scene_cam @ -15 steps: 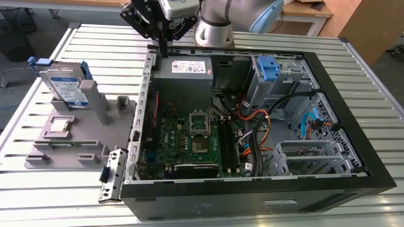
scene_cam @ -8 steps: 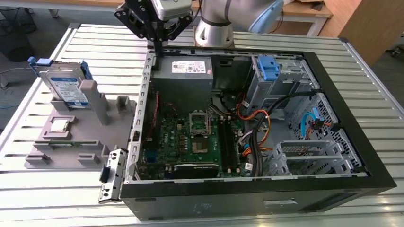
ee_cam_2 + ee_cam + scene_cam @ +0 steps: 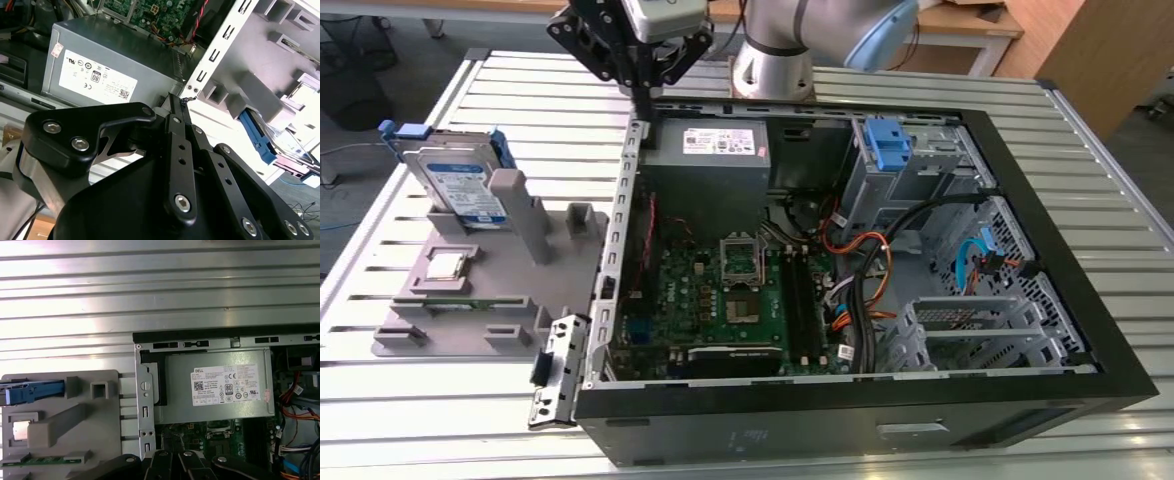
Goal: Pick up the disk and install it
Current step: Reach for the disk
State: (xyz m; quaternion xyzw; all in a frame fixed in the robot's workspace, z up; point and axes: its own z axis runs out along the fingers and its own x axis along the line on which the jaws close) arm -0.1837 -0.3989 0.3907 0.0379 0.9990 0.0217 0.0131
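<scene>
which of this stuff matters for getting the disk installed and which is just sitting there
In the job: disk, standing in the grey holder; end effector, shut, by the case's edge; open computer case.
Just lying about: silver chip and memory stick on the holder; power supply.

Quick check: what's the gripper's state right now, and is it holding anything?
Gripper: shut, fingertips together, holding nothing. The disk stands in the grey fixture, apart from it.
</scene>
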